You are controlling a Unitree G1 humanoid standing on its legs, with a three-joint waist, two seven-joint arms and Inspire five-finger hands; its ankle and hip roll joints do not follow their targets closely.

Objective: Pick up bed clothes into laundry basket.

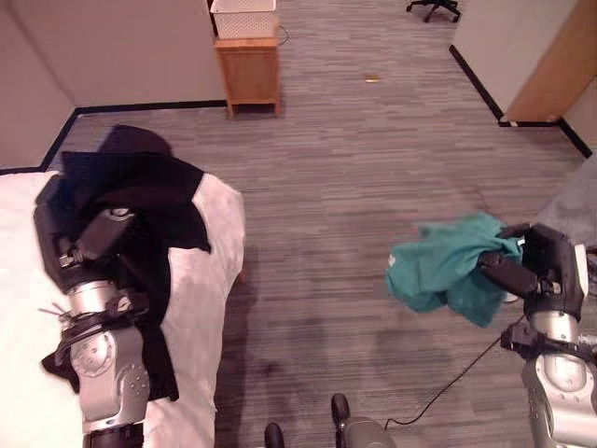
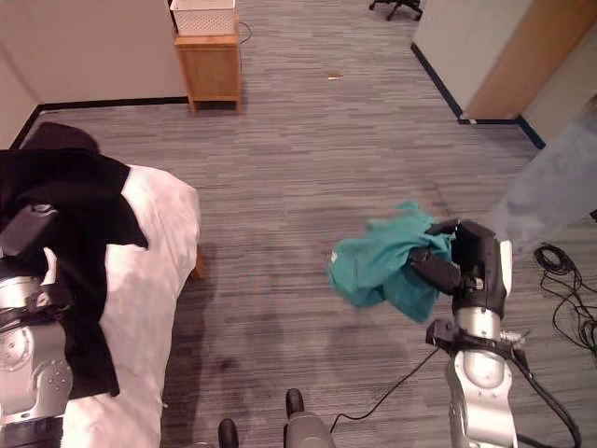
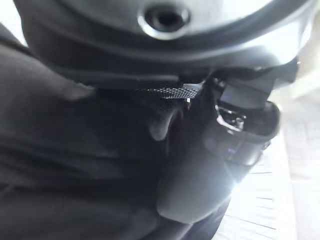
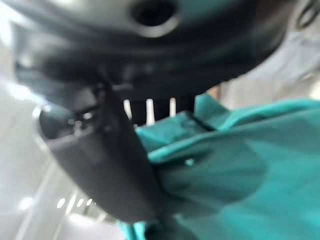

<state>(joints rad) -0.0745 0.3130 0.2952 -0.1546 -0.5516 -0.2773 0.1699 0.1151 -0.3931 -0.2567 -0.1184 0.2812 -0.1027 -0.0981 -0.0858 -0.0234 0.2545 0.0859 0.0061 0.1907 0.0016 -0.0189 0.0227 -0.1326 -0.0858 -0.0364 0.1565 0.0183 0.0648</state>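
Teal cloth, one piece (image 1: 443,269) — bunched and hanging in the air over the grey carpet (image 1: 354,168) on the right, clamped in the right hand (image 1: 546,266), whose thumb and fingers curl round its folds. One black garment (image 1: 140,201) shows over the near-left white bed (image 1: 210,308). The left hand (image 1: 89,245) is at this black cloth; whether its fingers grip it cannot be told, since the wrist view is too dark. One small wooden cabinet (image 1: 248,73) stands far off against the wall with one white basket (image 1: 244,17) on top. A pale sleeve of a person (image 2: 550,191) shows at the right edge, just beside the right hand. Open carpet lies between the bed's edge and the teal cloth — nothing stands there.
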